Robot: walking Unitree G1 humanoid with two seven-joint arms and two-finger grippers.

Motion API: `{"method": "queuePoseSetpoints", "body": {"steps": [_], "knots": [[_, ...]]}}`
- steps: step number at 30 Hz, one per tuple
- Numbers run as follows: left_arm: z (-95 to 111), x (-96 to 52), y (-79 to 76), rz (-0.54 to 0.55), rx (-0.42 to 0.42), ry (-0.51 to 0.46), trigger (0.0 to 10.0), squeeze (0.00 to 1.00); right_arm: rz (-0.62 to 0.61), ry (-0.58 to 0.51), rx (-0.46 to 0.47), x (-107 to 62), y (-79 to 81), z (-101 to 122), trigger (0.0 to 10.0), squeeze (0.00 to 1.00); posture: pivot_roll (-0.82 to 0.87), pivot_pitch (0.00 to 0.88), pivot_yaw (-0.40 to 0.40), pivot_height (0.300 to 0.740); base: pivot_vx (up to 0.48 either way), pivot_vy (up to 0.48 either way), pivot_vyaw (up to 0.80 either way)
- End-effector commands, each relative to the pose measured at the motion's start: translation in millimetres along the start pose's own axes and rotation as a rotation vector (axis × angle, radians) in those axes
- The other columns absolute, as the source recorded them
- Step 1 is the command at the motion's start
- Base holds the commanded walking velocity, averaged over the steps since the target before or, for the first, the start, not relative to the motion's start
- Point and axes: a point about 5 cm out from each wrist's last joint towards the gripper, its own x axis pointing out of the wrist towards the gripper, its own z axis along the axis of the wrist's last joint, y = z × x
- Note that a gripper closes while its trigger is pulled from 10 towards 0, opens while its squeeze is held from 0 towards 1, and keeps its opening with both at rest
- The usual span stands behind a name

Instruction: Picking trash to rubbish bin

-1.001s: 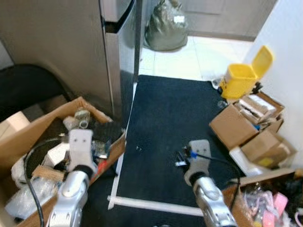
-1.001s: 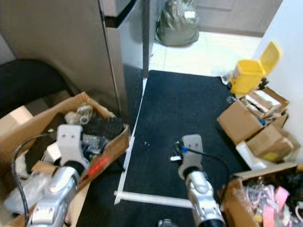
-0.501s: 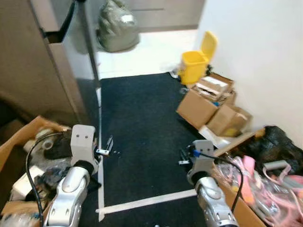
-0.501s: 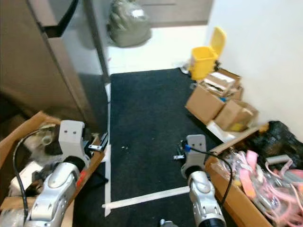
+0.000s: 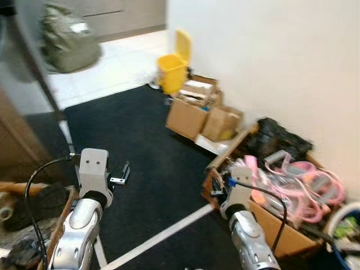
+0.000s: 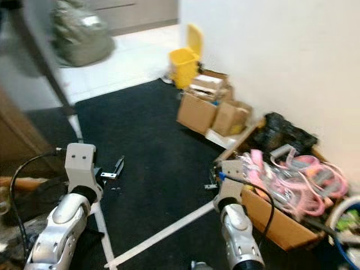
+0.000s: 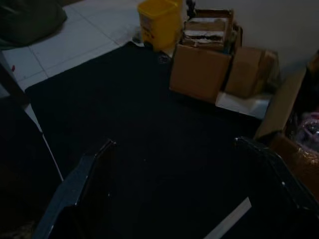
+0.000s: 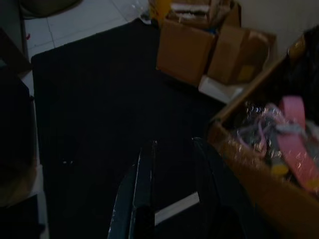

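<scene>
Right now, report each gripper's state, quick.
Left gripper: jaws wide open, holding nothing, above the black floor mat.
Right gripper: jaws slightly apart, holding nothing, beside the brown cardboard box of pink plastic items.

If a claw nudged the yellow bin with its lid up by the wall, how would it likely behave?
The yellow bin looks like thin plastic, so probably light and easy to slide. Its raised lid puts weight high and to the back, so a push may tip it. The cardboard boxes beside it might stop it sliding that way.
</scene>
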Motion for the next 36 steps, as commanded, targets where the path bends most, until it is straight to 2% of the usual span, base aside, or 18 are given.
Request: {"method": "queuePoseSetpoints", "body": {"steps": [1,11,36], "knots": [[-6.3,-2.9,2.1,0.013,0.0,0.029,10.0,0.0,-0.008,0.009,-0.002,-2.1,-2.9,-3.5,10.0,0.0,0.11,0.15,0.036,0.74,0.0,0.0,-0.8],[-7.9,-2.9,7.7,0.049,0.012,0.037,10.0,0.0,-0.002,0.013,-0.007,-2.4,-2.5,-5.3,10.0,0.0,0.12,0.138,0.025,0.74,0.0,0.0,-0.8],[-7.8,-0.6,8.0,0.074,0.005,0.041,10.0,0.0,-0.004,0.013,-0.012,-0.8,-4.3,-5.1,10.0,0.0,0.11,0.142,0.022,0.74,0.0,0.0,-0.8]]}}
